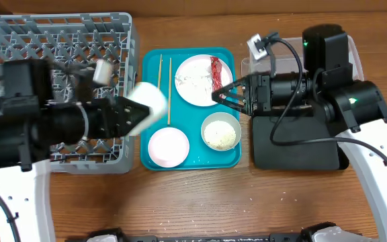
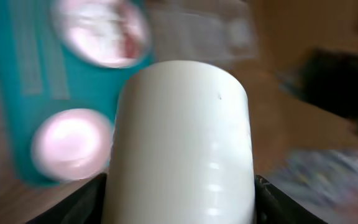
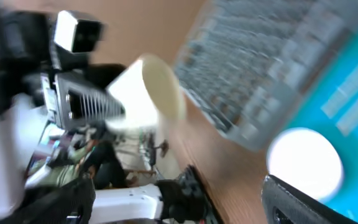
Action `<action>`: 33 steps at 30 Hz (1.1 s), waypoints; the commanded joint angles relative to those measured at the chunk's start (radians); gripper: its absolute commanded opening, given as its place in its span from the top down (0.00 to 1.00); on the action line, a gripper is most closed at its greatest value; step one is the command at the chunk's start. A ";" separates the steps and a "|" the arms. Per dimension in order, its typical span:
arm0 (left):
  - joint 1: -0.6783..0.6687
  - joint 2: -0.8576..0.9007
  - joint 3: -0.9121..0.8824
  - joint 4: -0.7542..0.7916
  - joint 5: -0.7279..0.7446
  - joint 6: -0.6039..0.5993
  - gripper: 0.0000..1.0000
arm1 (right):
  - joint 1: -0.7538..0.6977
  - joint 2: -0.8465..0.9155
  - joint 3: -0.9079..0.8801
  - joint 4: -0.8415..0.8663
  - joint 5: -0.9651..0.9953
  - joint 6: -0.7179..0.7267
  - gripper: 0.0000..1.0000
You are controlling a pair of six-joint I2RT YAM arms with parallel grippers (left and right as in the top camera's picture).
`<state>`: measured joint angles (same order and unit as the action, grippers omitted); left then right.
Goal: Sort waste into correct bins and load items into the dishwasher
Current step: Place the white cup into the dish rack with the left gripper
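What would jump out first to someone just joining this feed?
The small white cylindrical cup clamped in the left gripper, over the left edge of the teal plastic serving tray beside the grey lattice dish rack; it fills the left wrist view. Next, the open right gripper moving high above the tray.

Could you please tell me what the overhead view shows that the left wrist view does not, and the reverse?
Only overhead: the grey-green bowl holding rice, and the right gripper, open above the pink plate's edge. Only left wrist: the white cup's side wall close up, with the dark fingers of the left gripper at either side. Both: the cup held by the left gripper, the teal tray, the plate and the small pink bowl, all blurred in the wrist view.
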<state>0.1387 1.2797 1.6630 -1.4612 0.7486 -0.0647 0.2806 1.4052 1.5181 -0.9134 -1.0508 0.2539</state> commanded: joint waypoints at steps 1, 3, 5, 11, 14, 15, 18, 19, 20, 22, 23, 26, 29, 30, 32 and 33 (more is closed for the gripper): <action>0.072 0.003 0.008 -0.017 -0.527 -0.113 0.35 | 0.006 -0.020 0.019 -0.113 0.198 -0.045 0.12; 0.082 0.005 0.002 -0.018 -0.679 -0.151 0.36 | 0.024 -0.020 0.019 -0.208 0.299 -0.053 0.12; 0.082 0.011 -0.013 -0.018 -0.789 -0.201 0.35 | 0.049 -0.020 0.019 -0.283 0.392 -0.053 0.11; 0.085 0.053 -0.169 0.042 -0.898 -0.284 0.32 | 0.127 -0.019 0.018 -0.387 0.480 -0.052 0.09; 0.092 0.101 -0.257 0.094 -0.902 -0.299 0.32 | 0.151 -0.019 0.018 -0.394 0.482 -0.052 0.09; 0.099 0.120 -0.271 0.100 -0.902 -0.304 0.32 | 0.154 -0.019 0.018 -0.396 0.481 -0.052 0.09; 0.138 0.177 -0.282 0.113 -0.909 -0.310 0.34 | 0.157 -0.019 0.018 -0.404 0.482 -0.052 0.08; 0.154 0.193 -0.282 0.128 -0.895 -0.310 0.34 | 0.157 -0.019 0.018 -0.407 0.482 -0.052 0.08; 0.171 0.212 -0.282 0.144 -0.865 -0.309 0.34 | 0.157 -0.019 0.018 -0.409 0.482 -0.052 0.08; 0.195 0.247 -0.282 0.166 -0.797 -0.301 0.34 | 0.157 -0.019 0.018 -0.410 0.482 -0.052 0.08; 0.201 0.260 -0.282 0.171 -0.775 -0.301 0.34 | 0.157 -0.019 0.018 -0.410 0.482 -0.052 0.08; 0.211 0.305 -0.283 0.183 -0.721 -0.297 0.34 | 0.157 -0.019 0.018 -0.410 0.482 -0.052 0.08; 0.211 0.348 -0.295 0.177 -0.685 -0.298 0.32 | 0.157 -0.019 0.018 -0.410 0.482 -0.052 0.08; 0.211 0.362 -0.303 0.170 -0.670 -0.298 0.32 | 0.157 -0.019 0.018 -0.410 0.482 -0.052 0.08; 0.211 0.385 -0.309 0.155 -0.669 -0.299 0.32 | 0.157 -0.019 0.018 -0.411 0.482 -0.052 0.08; 0.211 0.395 -0.309 0.152 -0.670 -0.299 0.28 | 0.157 -0.019 0.018 -0.412 0.482 -0.052 0.08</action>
<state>0.3477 1.6501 1.3678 -1.2987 0.0353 -0.3450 0.4328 1.4052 1.5181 -1.3270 -0.5716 0.2085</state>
